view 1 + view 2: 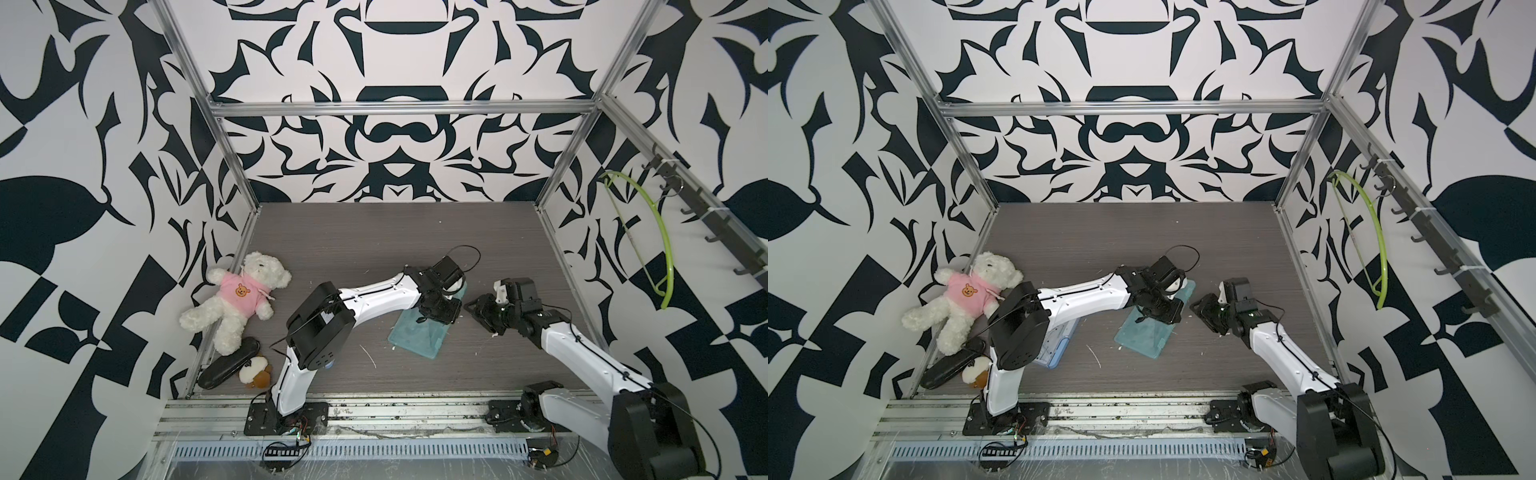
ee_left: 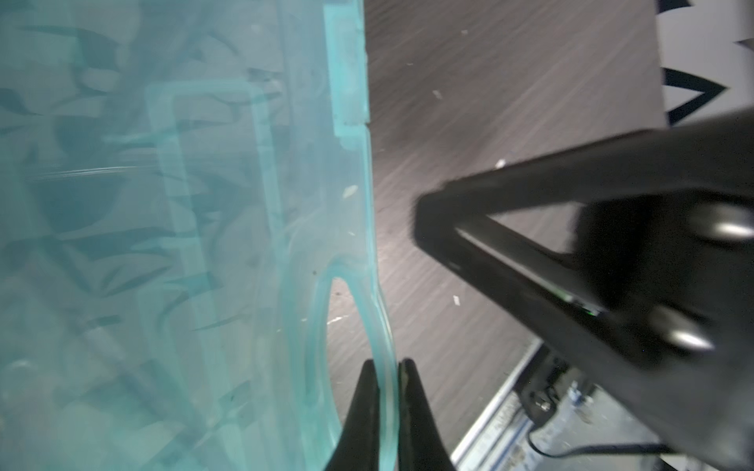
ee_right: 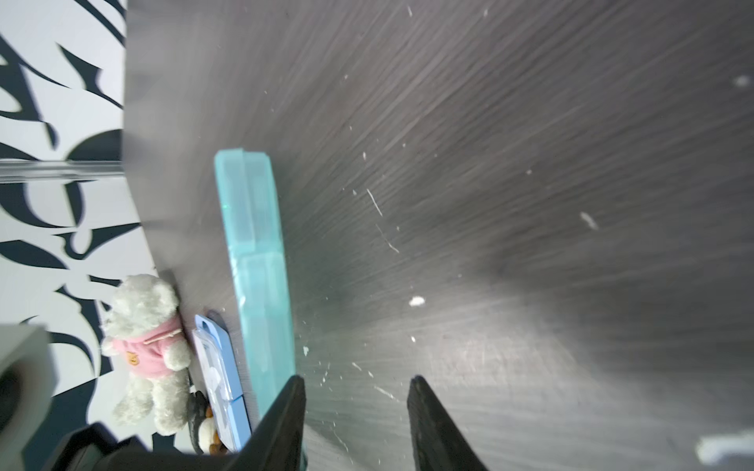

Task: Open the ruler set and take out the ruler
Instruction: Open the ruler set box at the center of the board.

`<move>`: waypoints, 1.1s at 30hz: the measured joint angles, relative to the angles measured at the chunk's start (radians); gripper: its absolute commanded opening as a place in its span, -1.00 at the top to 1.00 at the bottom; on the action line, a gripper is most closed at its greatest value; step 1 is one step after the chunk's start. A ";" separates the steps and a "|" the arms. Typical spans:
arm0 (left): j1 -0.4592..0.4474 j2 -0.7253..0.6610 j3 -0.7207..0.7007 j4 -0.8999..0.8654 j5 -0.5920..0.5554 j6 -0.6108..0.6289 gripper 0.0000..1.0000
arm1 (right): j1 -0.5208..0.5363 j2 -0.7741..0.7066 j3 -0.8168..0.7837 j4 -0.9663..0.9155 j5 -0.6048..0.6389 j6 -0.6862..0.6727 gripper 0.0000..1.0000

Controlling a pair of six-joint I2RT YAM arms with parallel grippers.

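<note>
At the middle of the dark tabletop [image 1: 353,249], the teal translucent ruler set case [image 1: 415,336] is held up at a tilt by the left gripper. Seen edge-on from the right wrist, its two halves appear closed on each other. The left gripper [image 2: 385,367] is clamped on the thin hang loop [image 2: 377,310] at the case's rim, its jaws nearly together with only the plastic band between them. The right gripper [image 3: 355,383] stands just beside the same long edge. Its jaws are apart with nothing between them, and in both top views it is clear of the case.

By judgement, the step in hand is opening the case, with the left arm serving as the anchor. The next move calls for the right gripper to reach the clasp tab [image 2: 347,73] on that rim. It must then lever the lid up while the left grip keeps the case steady. The ruler cannot be told apart through the cloudy plastic.
</note>
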 measured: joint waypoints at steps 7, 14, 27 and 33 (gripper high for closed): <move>0.000 0.000 0.000 -0.017 0.027 -0.006 1.00 | -0.029 0.028 -0.058 0.282 -0.027 0.071 0.18; 0.000 0.000 0.003 -0.022 0.031 -0.006 1.00 | -0.041 0.097 -0.058 0.398 -0.045 0.097 0.29; 0.000 0.000 0.028 -0.049 0.032 -0.006 1.00 | -0.042 0.170 -0.057 0.471 -0.066 0.130 0.43; 0.000 0.000 0.032 -0.055 0.032 -0.006 1.00 | -0.042 0.187 -0.057 0.504 -0.072 0.153 0.53</move>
